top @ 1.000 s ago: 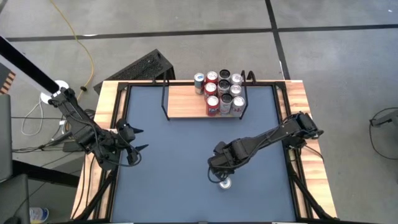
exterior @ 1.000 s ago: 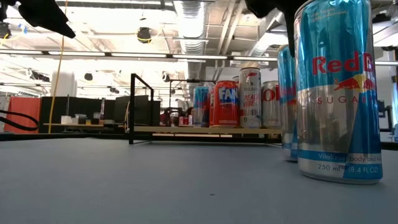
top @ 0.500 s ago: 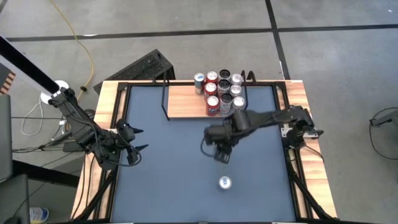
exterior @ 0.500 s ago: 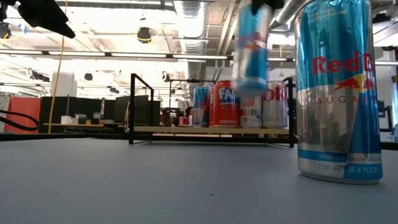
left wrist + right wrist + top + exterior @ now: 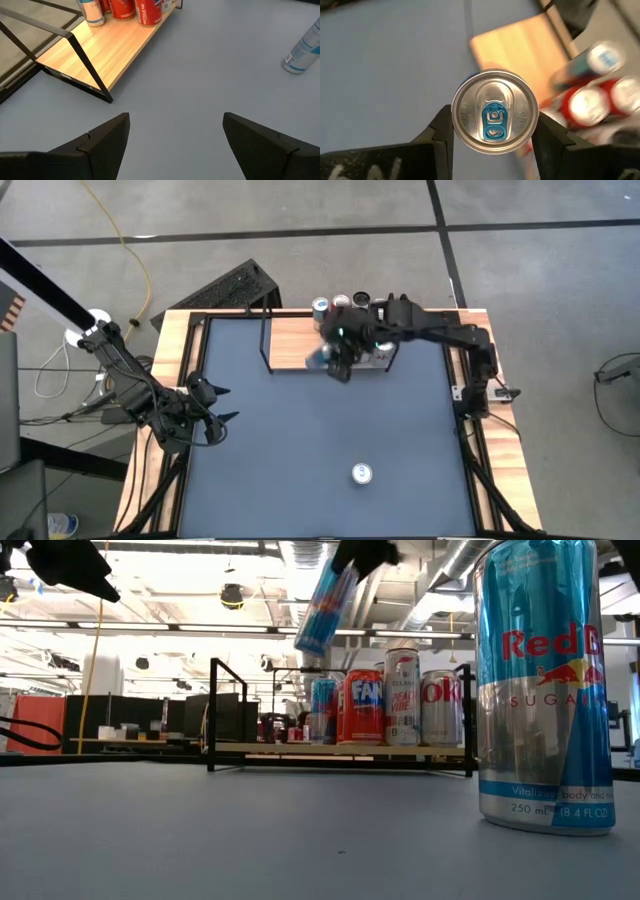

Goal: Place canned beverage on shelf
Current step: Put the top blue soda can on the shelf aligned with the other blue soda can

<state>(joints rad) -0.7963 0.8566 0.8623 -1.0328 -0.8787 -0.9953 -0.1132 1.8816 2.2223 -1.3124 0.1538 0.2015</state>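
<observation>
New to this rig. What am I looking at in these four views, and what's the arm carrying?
Two dark robot arms work at a grey-topped table. One camera looks straight down, one sits at table height, and one rides on each wrist. The right gripper holds a slim blue can, tilted, in the air over the shelf, a small wooden board with a black wire frame. Other cans already stand on the shelf. One more blue can stands on the table. The left gripper waits open at the table's left side, holding nothing.
</observation>
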